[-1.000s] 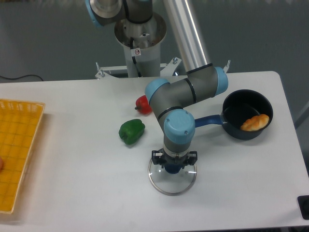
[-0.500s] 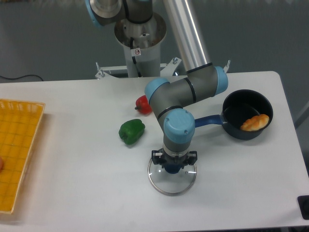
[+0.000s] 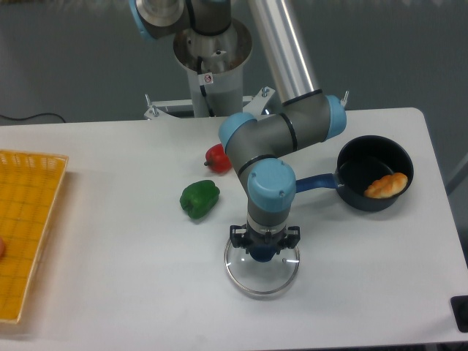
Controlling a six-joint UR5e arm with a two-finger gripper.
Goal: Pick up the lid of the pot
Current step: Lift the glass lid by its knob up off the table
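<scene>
Beneath the fingers (image 3: 241,239), which we judge clamped on its dark knob (image 3: 263,254), we have the pot lid (image 3: 262,281) close to the tabletop (image 3: 146,278), and an off-centre pinch could let the wide rim tilt or the knob slip free.

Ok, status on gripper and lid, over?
Gripper closed on knob of lid. Whether it's off the table, can't tell. Blue handle beside gripper in view; green pepper apart from lid.

One each: lid (image 3: 257,281), bowl (image 3: 357,175), crate (image 3: 31,212), bread (image 3: 387,186), blue item (image 3: 316,183); two vegetables (image 3: 199,199), apparently.
</scene>
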